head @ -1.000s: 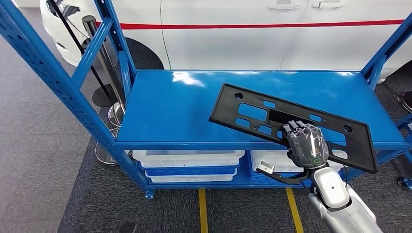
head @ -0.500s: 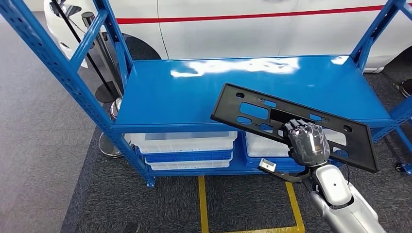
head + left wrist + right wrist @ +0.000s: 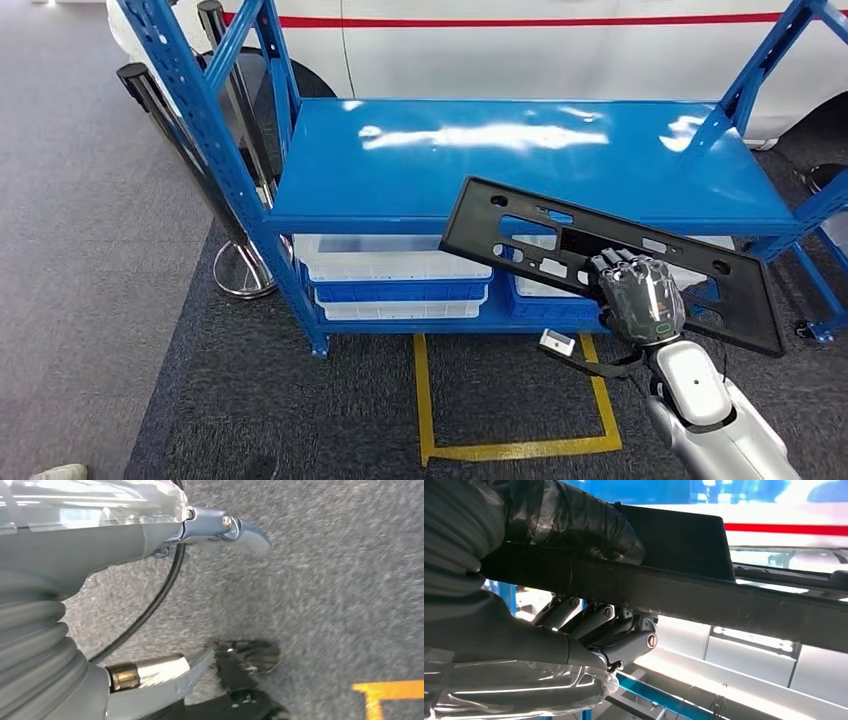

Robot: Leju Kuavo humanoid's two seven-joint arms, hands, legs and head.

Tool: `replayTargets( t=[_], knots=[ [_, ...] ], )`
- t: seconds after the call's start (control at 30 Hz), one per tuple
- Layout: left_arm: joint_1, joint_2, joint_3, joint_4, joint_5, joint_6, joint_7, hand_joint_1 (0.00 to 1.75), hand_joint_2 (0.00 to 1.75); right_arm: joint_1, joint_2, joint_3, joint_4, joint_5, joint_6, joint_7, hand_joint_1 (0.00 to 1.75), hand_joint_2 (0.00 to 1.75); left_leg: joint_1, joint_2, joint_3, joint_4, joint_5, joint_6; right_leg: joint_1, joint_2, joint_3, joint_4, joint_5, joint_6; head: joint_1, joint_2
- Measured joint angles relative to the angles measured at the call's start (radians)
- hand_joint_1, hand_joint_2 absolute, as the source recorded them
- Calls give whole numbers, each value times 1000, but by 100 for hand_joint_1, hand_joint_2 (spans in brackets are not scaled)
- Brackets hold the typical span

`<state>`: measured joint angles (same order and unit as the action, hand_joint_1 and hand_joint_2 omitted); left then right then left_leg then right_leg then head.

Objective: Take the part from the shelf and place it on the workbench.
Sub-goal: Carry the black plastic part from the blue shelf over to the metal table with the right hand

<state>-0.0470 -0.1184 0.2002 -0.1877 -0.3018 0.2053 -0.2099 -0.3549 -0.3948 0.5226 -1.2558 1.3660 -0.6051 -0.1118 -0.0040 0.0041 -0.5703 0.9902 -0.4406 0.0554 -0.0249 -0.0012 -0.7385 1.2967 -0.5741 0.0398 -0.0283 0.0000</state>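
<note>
The part (image 3: 470, 232) is a long flat black plastic panel with several cut-outs. My right hand (image 3: 640, 295) grips it at its near long edge and holds it tilted in the air, in front of the blue shelf (image 3: 520, 165) and over the shelf's front edge and the floor. In the right wrist view the thumb (image 3: 574, 525) presses on one face of the part (image 3: 724, 600) and the fingers (image 3: 624, 630) curl under the other. My left hand (image 3: 90, 535) hangs over grey carpet with its fingers apart, holding nothing.
The shelf's top board is bare and glossy; white bins (image 3: 400, 265) sit on its lower level. Blue uprights (image 3: 200, 130) rise at the left, a stanchion base (image 3: 243, 270) beside them. A white vehicle (image 3: 560, 50) stands behind. Yellow tape (image 3: 520, 445) marks the floor.
The whole view has shifted back from the shelf, so the camera moved. The part, still in my right hand, now hangs past the shelf's front edge instead of over its board.
</note>
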Motion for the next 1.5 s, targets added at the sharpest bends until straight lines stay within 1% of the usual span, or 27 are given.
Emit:
replayTargets(
  t=[0.03, 0.1, 0.17, 0.23, 0.3, 0.33, 0.4, 0.47, 0.5, 0.53, 0.57, 0.63, 0.7, 0.77, 0.83, 0.9, 0.97, 1.0, 1.03, 1.07, 1.1, 1.17, 1.23, 1.33, 1.4, 1.47, 1.5],
  knots=[
    [0, 0, 0, 0, 0, 0, 0, 0, 175, 3, -1, 0, 0, 2, 0, 1, 175, 175, 0, 0, -20, 6, 10, -2, 0, 0, 12, 19, 16, 1, 0, 0],
    [0, 0, 0, 0, -1, 0, 0, 0, 175, 6, -3, 0, 0, 8, -1, 2, 175, 175, 0, 0, -57, 24, 27, -7, -1, 0, 90, -48, 68, 0, 0, 0],
    [0, 0, 0, 0, -1, 1, 0, 0, 175, 5, -4, -2, -1, 12, -1, 3, 175, 175, -2, -1, -83, 41, 39, -16, 3, 1, 192, -185, 59, -7, -1, 0],
    [0, 0, 1, 0, -1, 1, -1, 0, 175, 6, -4, -4, -3, 14, -2, 4, 175, 175, -5, -2, -93, 45, 55, -26, 9, 3, 231, -259, 34, -19, -2, 0],
    [3, 0, 1, 0, -1, 2, -1, 0, 175, 6, -5, -4, -3, 14, -2, 4, 175, 175, -5, -4, -102, 44, 67, -38, 6, 1, 215, -265, 50, -35, -2, 0],
    [4, 0, 2, 0, -1, 3, -1, 0, 175, 6, -5, -4, -3, 14, -2, 4, 175, 175, -4, -7, -112, 55, 52, -44, 5, 0, 203, -266, 63, -44, -3, 0],
    [6, 1, 3, 0, -1, 4, -1, 0, 175, 6, -5, -4, -4, 14, -2, 4, 175, 175, -1, -10, -140, 127, -36, -56, 2, -4, 176, -268, 89, -58, -5, 0],
    [6, 1, 3, 0, -1, 4, -1, 0, 175, 7, -5, -4, -4, 14, -3, 4, 175, 175, 3, -9, -163, 251, -129, -66, 4, -5, 145, -267, 114, -64, -7, 0],
    [5, 1, 3, 0, -1, 4, -1, 0, 175, 7, -5, -4, -3, 14, -3, 4, 175, 175, 5, -9, -162, 299, -144, -68, 5, -5, 129, -265, 126, -64, -7, 0],
    [5, 1, 3, 0, -1, 4, -1, 0, 175, 7, -5, -4, -3, 14, -3, 4, 175, 175, 6, -9, -149, 319, -136, -69, 5, -6, 114, -263, 136, -63, -7, 0],
    [5, 1, 3, 0, -1, 4, -1, 0, 175, 7, -5, -4, -3, 14, -3, 4, 175, 175, 7, -9, -119, 304, -113, -67, 6, -6, 100, -262, 146, -62, -7, 0],
    [3, 2, 3, 0, -1, 4, -1, 0, 175, 7, -5, -4, -4, 14, -3, 4, 175, 175, 3, -10, -16, 185, -76, -53, 7, -5, 78, -260, 165, -58, -7, 0],
    [0, 5, 3, 0, -1, 4, -1, 0, 175, 8, -5, -4, -5, 14, -3, 5, 175, 175, -5, -10, 83, 44, -84, -37, 6, -6, 67, -261, 185, -49, -7, 0],
    [-2, 6, 3, 0, -2, 4, 0, 0, 175, 8, -6, -5, -6, 15, -2, 5, 175, 175, -11, -10, 110, -15, -86, -28, 1, -8, 64, -272, 208, -36, -9, 0],
    [-2, 4, 3, 0, -2, 4, 0, 0, 175, 10, -7, -5, -8, 15, -2, 5, 175, 175, -8, -5, 101, -34, -54, -17, -1, -6, 58, -279, 208, -25, -11, 0],
    [-2, 2, 4, 0, -2, 4, 1, 0, 175, 11, -10, -6, -8, 16, -2, 5, 175, 175, -1, 1, 84, -52, -21, -4, 0, -1, 40, -227, 135, -18, -9, 0],
    [-2, 2, 4, 0, -2, 4, 1, 0, 175, 12, -12, -7, -8, 16, -1, 6, 175, 175, -1, 3, 53, -46, 0, 0, -2, 0, 14, -109, 40, -11, -8, 0],
    [-2, 2, 5, 0, -2, 4, 1, 0, 175, 13, -12, -7, -8, 16, -1, 7, 175, 175, 0, 3, 35, -39, 8, -3, -4, 0, 7, -51, 21, -7, -8, 0],
    [-2, 1, 5, 0, -2, 4, 2, 0, 175, 16, -12, -7, -8, 16, -2, 7, 175, 175, 2, 4, 16, -30, 15, -6, -7, 0, 11, -16, 26, -2, -8, 0],
    [-2, 1, 5, 0, -2, 4, 2, 0, 175, 17, -12, -7, -8, 17, -2, 7, 175, 175, 5, 5, -3, -18, 21, -10, -11, 0, 30, -12, 50, 4, -8, 0],
    [-2, 1, 5, 0, -3, 3, 2, 0, 175, 18, -12, -7, -8, 18, -2, 8, 175, 175, 9, 5, -23, -3, 25, -15, -16, 0, 64, -41, 79, 10, -8, 0],
    [-3, 1, 5, 0, -3, 3, 3, 0, 175, 19, -12, -8, -9, 24, -3, 11, 175, 175, 13, 5, -60, 28, 28, -27, -20, 2, 147, -154, 83, 21, -8, 0],
    [-3, 2, 5, 0, -3, 4, 3, 0, 175, 22, -13, -9, -10, 30, -4, 13, 175, 175, 9, 3, -83, 49, 37, -42, -17, 4, 186, -226, 51, 11, -8, 0],
    [3, 2, 5, 0, -3, 4, 3, 0, 175, 31, -13, -10, -10, 32, -4, 13, 175, 175, 9, 0, -102, 57, 44, -58, -16, 1, 168, -230, 59, -23, -8, 0],
    [6, 2, 5, 0, -4, 4, 4, 0, 175, 32, -13, -10, -10, 33, -4, 14, 175, 175, 12, 0, -124, 113, -23, -66, -15, -3, 147, -230, 77, -44, -9, 0],
    [6, 2, 5, 0, -6, 4, 4, 0, 175, 33, -12, -10, -9, 38, -4, 20, 175, 175, 13, 0, -150, 233, -121, -70, -8, -4, 125, -229, 95, -57, -9, 0],
    [5, 2, 5, 0, -7, 4, 4, 0, 175, 34, -12, -11, -9, 44, -4, 24, 175, 175, 13, 0, -156, 290, -150, -69, -3, -5, 115, -228, 104, -60, -9, 0]
  ],
)
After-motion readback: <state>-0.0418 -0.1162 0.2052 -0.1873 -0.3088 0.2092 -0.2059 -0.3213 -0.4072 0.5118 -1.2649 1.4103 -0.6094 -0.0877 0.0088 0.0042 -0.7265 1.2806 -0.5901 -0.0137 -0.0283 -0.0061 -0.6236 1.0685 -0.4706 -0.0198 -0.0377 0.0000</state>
